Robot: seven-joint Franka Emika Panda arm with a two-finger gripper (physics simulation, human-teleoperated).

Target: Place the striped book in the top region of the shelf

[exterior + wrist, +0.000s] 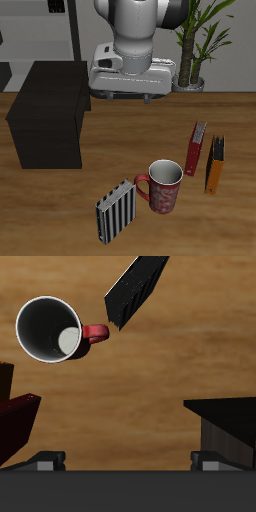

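One thin, stiff, likely light striped book (115,210) standing by the mug (165,186), best pinched across its top edge; jaws open and empty.

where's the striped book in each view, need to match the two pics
Exterior view: the striped book stands near the table's front edge, beside the mug and forward of the shelf.
Wrist view: the striped book shows edge-on as a dark slanted slab, just past the mug's red handle.
Shared landmark: the mug, seen from above in the wrist view, with its handle toward the book in both.
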